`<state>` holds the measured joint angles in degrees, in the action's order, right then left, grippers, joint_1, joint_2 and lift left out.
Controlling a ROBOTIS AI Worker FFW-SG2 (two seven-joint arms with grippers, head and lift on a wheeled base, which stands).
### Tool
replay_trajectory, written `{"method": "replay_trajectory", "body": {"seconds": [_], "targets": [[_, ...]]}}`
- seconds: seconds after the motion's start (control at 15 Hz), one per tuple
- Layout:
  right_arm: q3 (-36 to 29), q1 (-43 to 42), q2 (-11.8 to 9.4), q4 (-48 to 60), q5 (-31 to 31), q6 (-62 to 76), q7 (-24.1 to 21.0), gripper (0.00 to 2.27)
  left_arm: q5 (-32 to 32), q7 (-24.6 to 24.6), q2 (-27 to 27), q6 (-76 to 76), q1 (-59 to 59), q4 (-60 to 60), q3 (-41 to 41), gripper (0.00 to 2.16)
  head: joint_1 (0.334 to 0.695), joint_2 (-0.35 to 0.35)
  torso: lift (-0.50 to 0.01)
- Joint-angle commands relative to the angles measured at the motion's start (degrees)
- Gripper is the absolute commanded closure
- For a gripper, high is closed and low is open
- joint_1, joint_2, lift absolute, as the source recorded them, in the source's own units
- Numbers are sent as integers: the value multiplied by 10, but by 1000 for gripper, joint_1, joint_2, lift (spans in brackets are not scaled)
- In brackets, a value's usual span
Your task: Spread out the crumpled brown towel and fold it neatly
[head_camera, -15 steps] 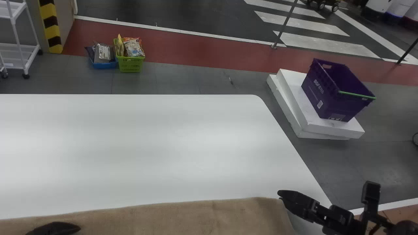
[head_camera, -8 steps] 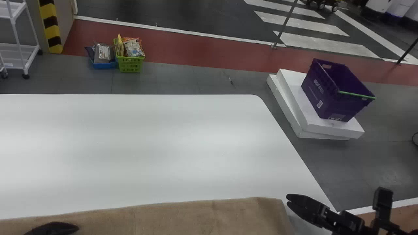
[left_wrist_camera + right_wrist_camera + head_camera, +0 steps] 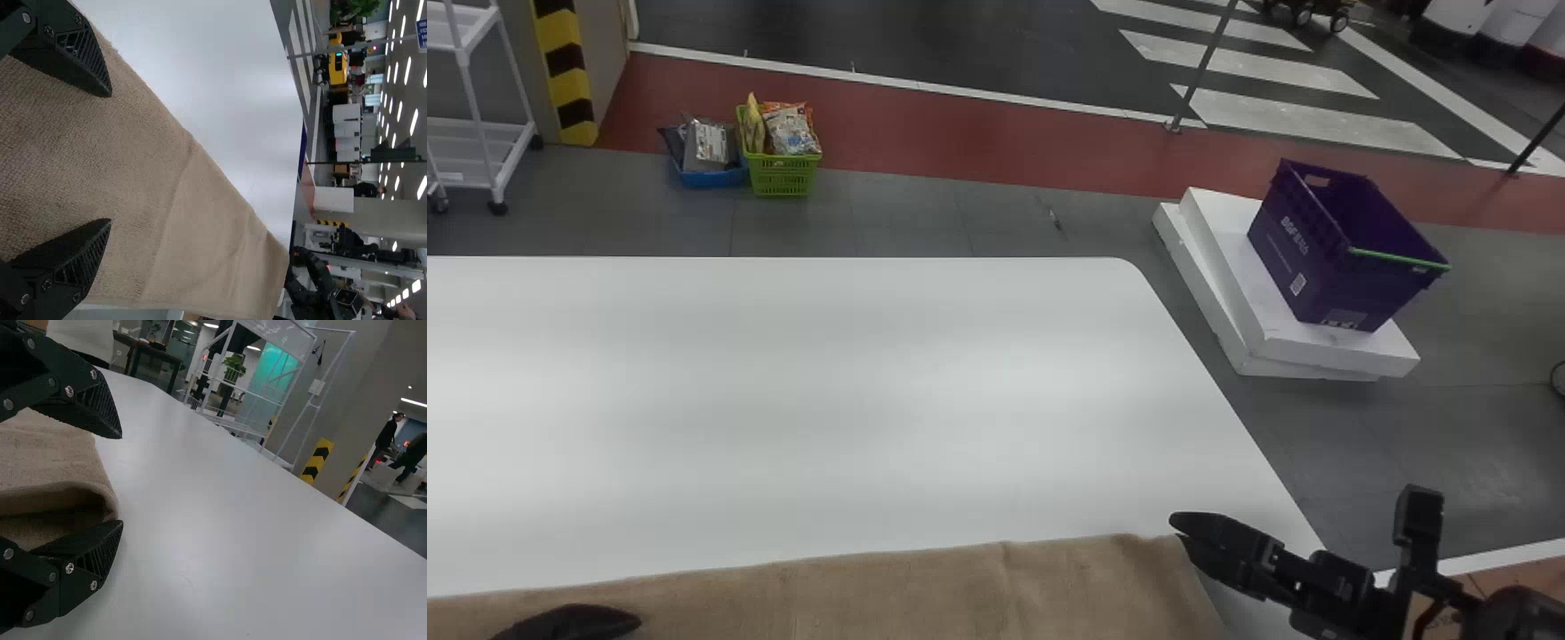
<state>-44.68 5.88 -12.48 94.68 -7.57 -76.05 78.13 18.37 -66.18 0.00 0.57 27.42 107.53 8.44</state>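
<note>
White table, brown towel (image 3: 925,591) along its near side!
Near the table's (image 3: 871,382) right edge, right gripper (image 3: 122,479) gapes around towel's end, presumably to pinch; left gripper (image 3: 111,159), near side, spreads wide, likely readying a matching grip.

head view downward, wrist views close

On my right gripper (image 3: 1178,528) the two jaws stand well apart, with the brown towel (image 3: 53,457) between them, its end curled into a hollow fold right by one jaw; I can't tell whether they touch. Past both tips I see the white table (image 3: 233,520), then a yellow-and-black striped post (image 3: 317,460) beyond its edge.
</note>
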Motion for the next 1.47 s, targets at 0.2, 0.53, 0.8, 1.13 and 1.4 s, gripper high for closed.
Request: {"method": "replay_trajectory", "body": {"seconds": [0.2,0.53,0.8,1.13,1.4], "targets": [[-17,26,0,30,-13,-30,2,444,0,-1,-1,0,2,1,-2,164,695,-350,-128],[-8,32,0,37,-15,-41,2,444,1,-4,-1,-2,2,3,-1,164,695,-350,-128],[9,2,1,28,0,-65,2,448,0,-5,-1,-2,4,6,1,164,695,-350,-128],[5,-13,-9,26,21,-113,2,444,-4,-7,-1,0,5,6,3,164,695,-350,-128],[-12,-24,-25,9,21,-109,2,444,-5,-7,-1,2,4,4,3,164,695,-350,-128]]}}
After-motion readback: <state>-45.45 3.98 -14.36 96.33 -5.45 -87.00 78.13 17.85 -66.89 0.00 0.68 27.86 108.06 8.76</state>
